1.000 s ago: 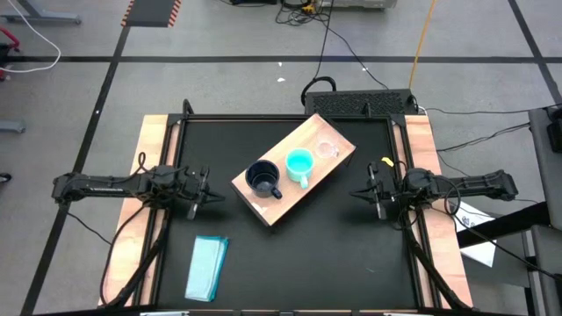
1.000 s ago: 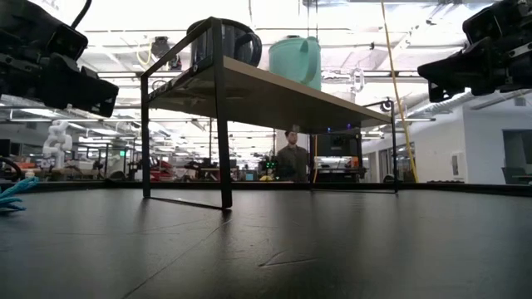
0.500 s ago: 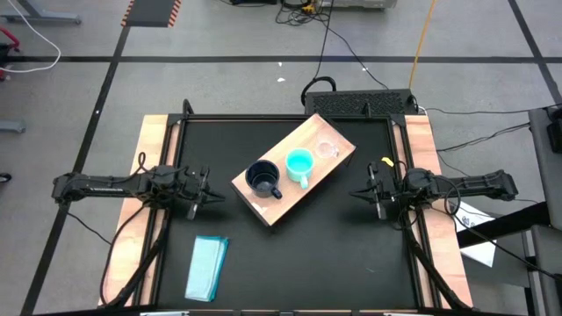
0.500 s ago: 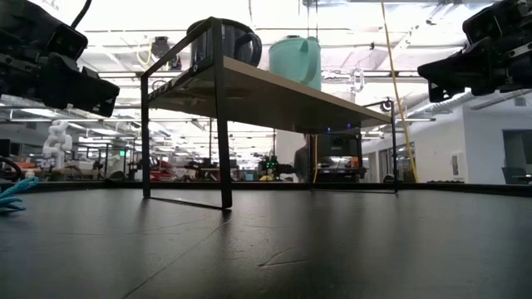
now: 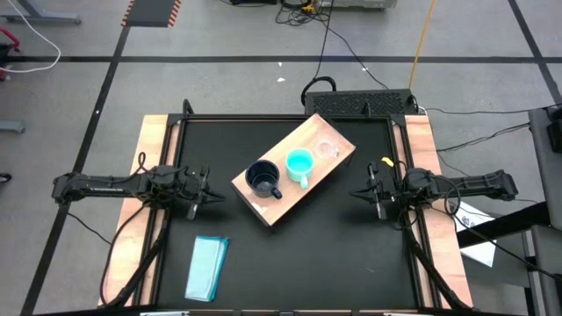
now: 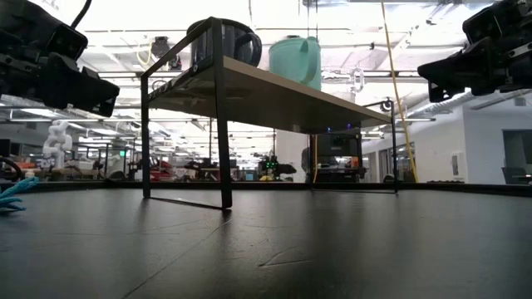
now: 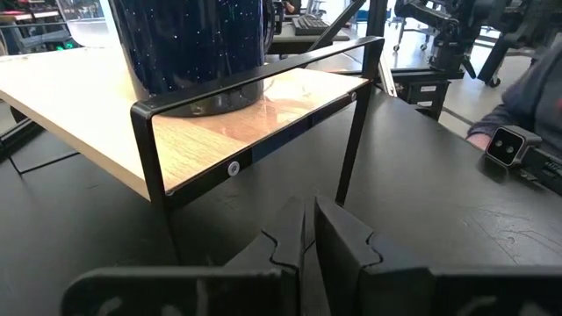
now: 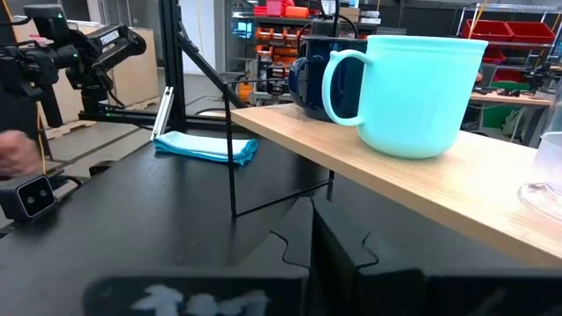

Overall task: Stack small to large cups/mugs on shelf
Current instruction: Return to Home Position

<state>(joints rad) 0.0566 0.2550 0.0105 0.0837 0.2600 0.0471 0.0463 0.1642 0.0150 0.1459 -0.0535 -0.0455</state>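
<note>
Shelf [image 5: 294,180]: light wooden board with visible grain on a thin black metal frame. It stands slantwise near the middle of the bench [image 5: 351,263], one end toward the left arm, the other toward the far right corner. The low view shows the board raised clear of the black bench top on slim legs.

Three cups in a row on the board, all upright, none touching:
- dark navy mug [image 5: 262,179], the largest, at the near-left end; white speckles on the glaze in the left wrist view; handle toward the near right
- turquoise mug [image 5: 299,164], mid-row, just beside the navy one; handle toward the near edge
- clear cup [image 5: 327,149], the smallest, at the far-right end, faint against the wood

Left end effector [image 5: 215,197]: over the left side of the bench, just off the shelf's near-left end, held level and pointing inward. Fingers together, only a thin seam between them in the left wrist view; nothing held.

Right end effector [image 5: 355,193]: over the right side of the bench, apart from the shelf, pointing inward. Fingers closed against each other; nothing held.

Pale-teal folded cloth [image 5: 207,267]: flat on the bench near the front left, well apart from the shelf.

Writing: printed sheets [image 5: 479,237] lie beyond the bench's right edge, print too small to read
</note>
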